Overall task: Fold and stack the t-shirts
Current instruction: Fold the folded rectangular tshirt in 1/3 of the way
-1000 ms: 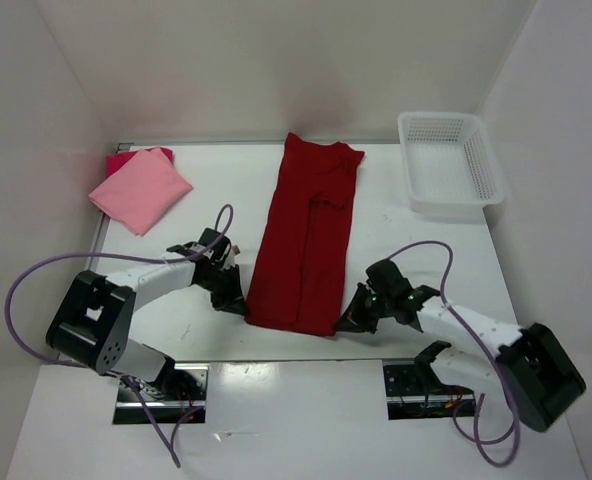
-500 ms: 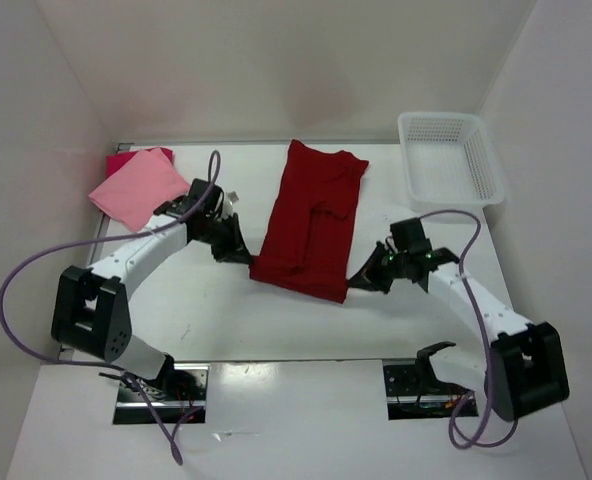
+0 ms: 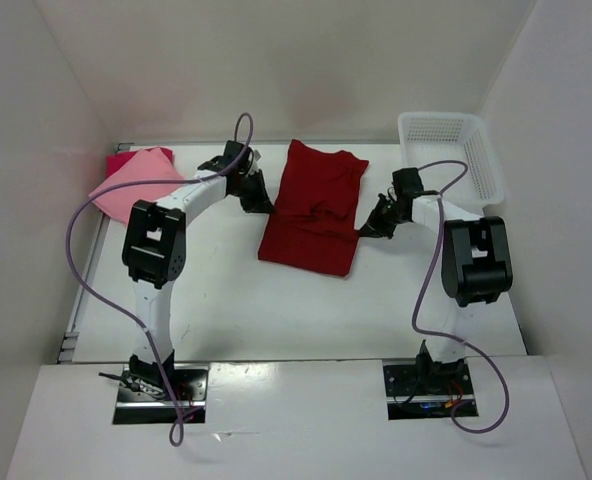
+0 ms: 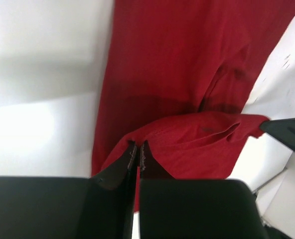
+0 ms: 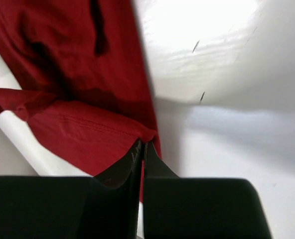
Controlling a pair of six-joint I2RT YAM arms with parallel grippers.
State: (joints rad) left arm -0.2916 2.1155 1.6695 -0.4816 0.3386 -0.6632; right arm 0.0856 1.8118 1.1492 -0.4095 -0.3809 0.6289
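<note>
Across the whole overhead view the white tabletop [image 3: 226, 300] is the biggest thing. The dark red shirt [image 3: 311, 215] sits right in the upper middle of it, collar end toward the top of the frame.

Looks like we're mid-fold on this one. The bottom hem is lifted and doubled over the body, so the shirt reads way shorter than a flat one would.

Upper right there's a white basket [image 3: 446, 150], nothing to do with the job as far as I can tell. Upper left, the light pink shirt [image 3: 136, 190] lies folded on top of the magenta shirt [image 3: 121, 160], so I'd guess that's the stack.

The left pincer [image 3: 259, 200] is clamped tight on the hem corner at the shirt's left edge. The right pincer [image 3: 364, 228] is pinching the opposite corner at the right edge. Both wrist views show cloth nipped between the fingertips.

My read on the next move: carry both corners evenly toward the top of the frame, lay the hem down square across the middle of the shirt without dragging the lower layer, then let go.
</note>
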